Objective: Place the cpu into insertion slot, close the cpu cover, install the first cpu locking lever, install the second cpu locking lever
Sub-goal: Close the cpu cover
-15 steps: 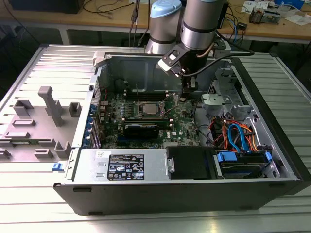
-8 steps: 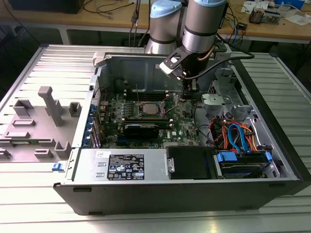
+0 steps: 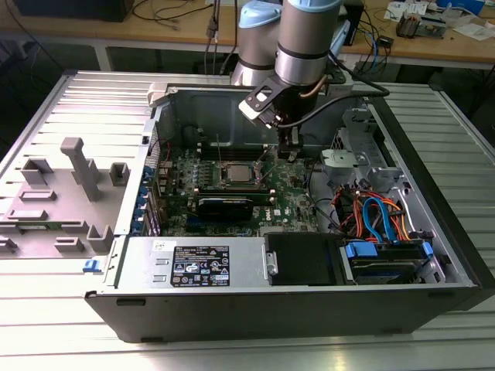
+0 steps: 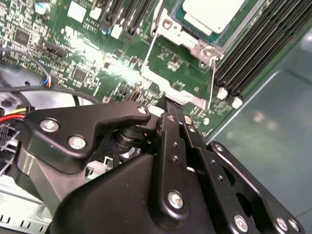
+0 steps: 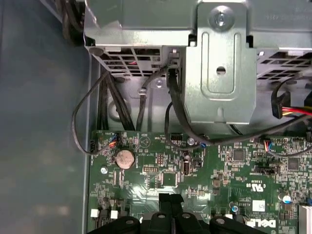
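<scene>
The gripper (image 4: 169,103), fingers drawn together with nothing plainly between them, sits at the free edge of the open cover (image 4: 187,99), which stands tilted up between it and the slot (image 4: 165,22) straight beyond, where the chip (image 4: 214,12) rests.

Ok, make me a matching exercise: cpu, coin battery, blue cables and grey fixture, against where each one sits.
1 cpu
2 coin battery
3 blue cables
4 grey fixture

A on the table, outside the case
B mid-motherboard, silver top up
C at the motherboard's edge
D inside the case, exterior view's right

Pairs: 1-B, 2-C, 3-D, 4-A
</scene>
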Action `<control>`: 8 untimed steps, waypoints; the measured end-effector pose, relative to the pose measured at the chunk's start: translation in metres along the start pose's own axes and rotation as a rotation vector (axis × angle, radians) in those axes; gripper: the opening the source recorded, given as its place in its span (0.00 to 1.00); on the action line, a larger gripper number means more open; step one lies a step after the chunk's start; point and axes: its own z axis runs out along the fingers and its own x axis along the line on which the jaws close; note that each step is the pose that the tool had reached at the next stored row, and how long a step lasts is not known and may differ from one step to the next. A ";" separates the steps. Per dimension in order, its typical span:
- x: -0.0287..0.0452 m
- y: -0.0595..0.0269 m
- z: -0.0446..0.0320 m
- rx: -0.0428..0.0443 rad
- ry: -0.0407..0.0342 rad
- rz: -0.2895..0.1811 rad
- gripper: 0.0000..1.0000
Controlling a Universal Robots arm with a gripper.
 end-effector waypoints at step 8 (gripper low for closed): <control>0.0004 -0.0106 -0.0002 0.0000 0.0009 0.000 0.11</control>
